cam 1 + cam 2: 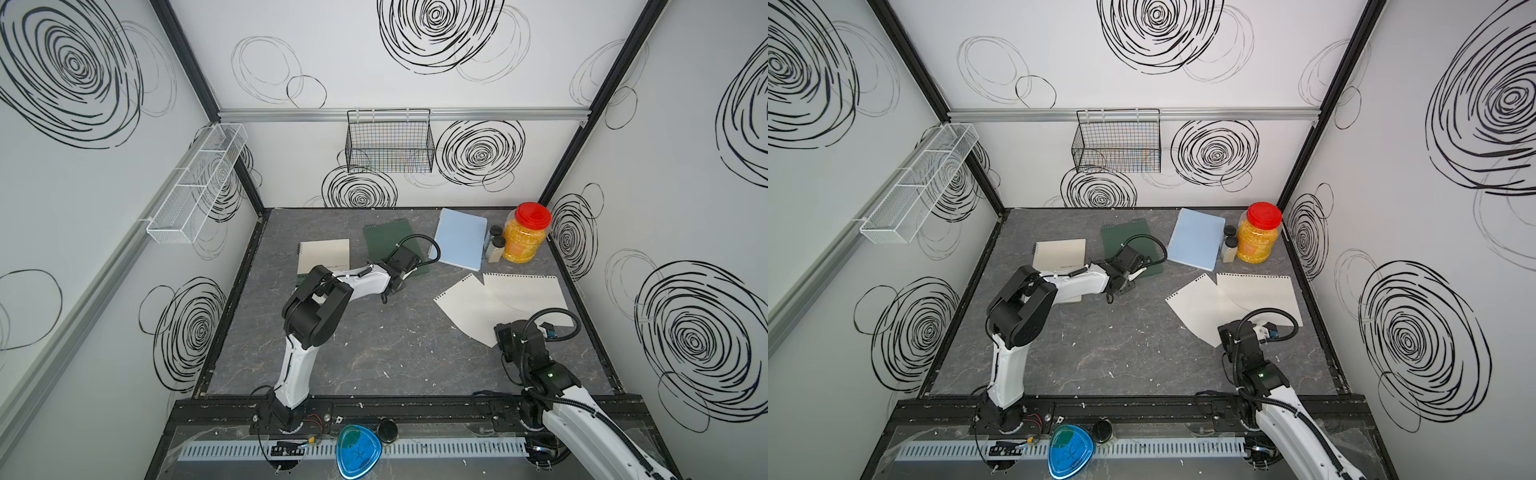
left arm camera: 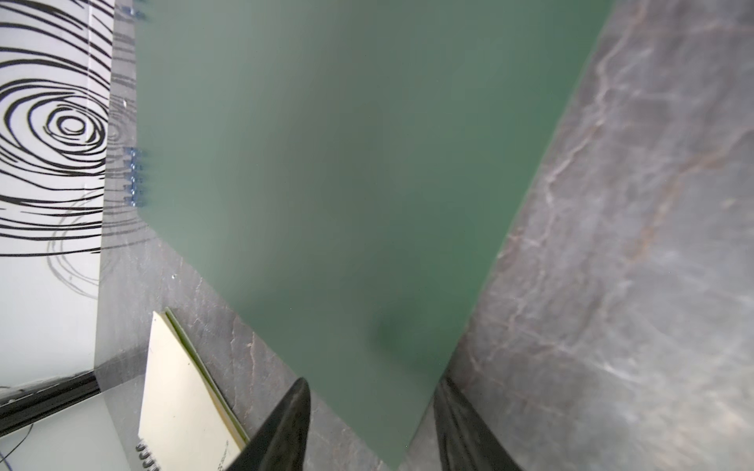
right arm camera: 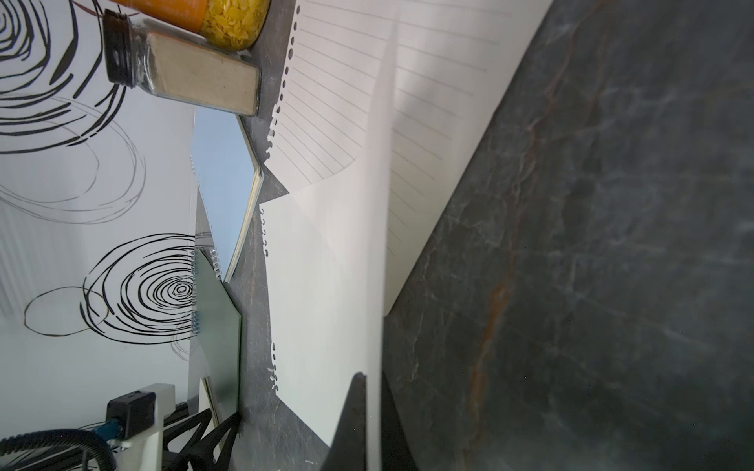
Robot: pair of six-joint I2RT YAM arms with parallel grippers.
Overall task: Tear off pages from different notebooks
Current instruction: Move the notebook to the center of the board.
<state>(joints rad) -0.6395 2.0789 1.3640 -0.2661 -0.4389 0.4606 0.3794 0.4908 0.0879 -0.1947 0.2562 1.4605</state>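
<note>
Cream hole-edged paper pages (image 1: pixel 469 311) lie torn on grey marbled table (image 1: pixel 374 353).
Right gripper (image 3: pixel 372 391) pinches one sheet; left gripper (image 2: pixel 373 383) gapes, jaws astride the dark green spiral notebook (image 2: pixel 347 163) corner, its tearing seemingly still ahead.

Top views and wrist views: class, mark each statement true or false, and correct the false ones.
1. The jar has a red lid. True.
2. The blue notebook lies between the other two. False: the green notebook lies between the cream notebook and the blue notebook.
3. The right gripper is shut on a page. True.
4. The loose pages lie on the cream notebook. False: the pages lie on the table, near the blue notebook.
5. The left gripper is shut on the jar. False: its jaws stand apart at the green notebook's corner.
</note>
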